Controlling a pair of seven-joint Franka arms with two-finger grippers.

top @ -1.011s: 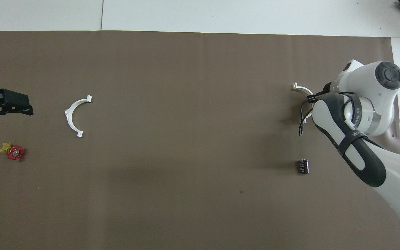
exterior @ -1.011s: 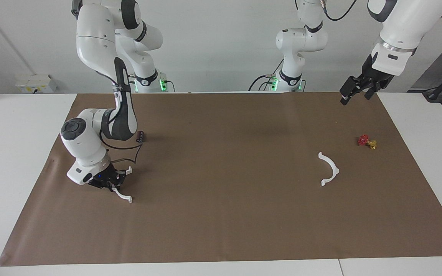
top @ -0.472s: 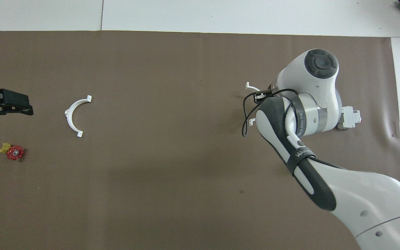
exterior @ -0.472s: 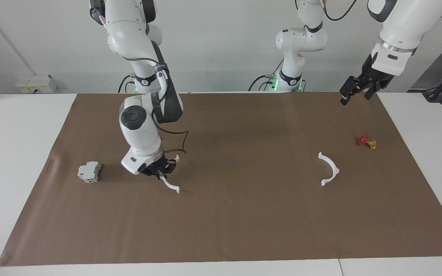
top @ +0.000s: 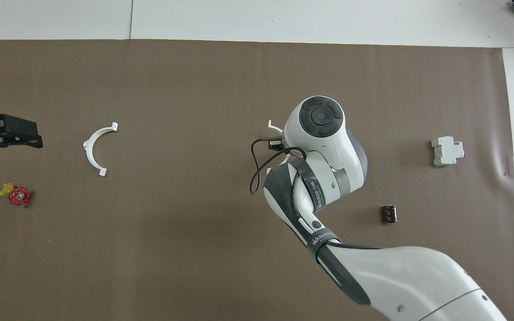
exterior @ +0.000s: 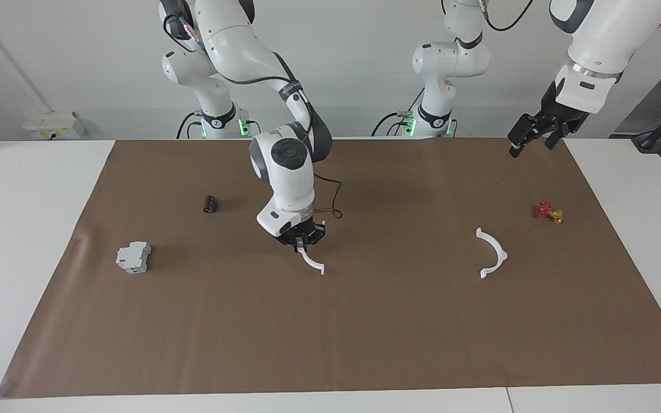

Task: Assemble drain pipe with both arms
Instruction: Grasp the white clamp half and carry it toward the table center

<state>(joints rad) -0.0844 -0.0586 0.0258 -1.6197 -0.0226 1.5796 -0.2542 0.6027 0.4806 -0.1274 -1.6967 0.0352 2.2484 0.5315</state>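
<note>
Right gripper [exterior: 302, 245]: I see its jaws clamped on one white pipe arc [exterior: 312, 261], carried over mid-table. Second arc [exterior: 492, 253] lies flat toward the left arm's end. Left gripper [exterior: 532, 137] waits above the brown mat [exterior: 365, 344], jaws wide apart, holding nothing.

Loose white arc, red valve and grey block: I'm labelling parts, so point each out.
Loose white arc [exterior: 496, 252]: facing view, middle of its curve.
Red valve [exterior: 544, 209]: facing view, red handwheel.
Grey block [exterior: 133, 257]: facing view, top face.
</note>
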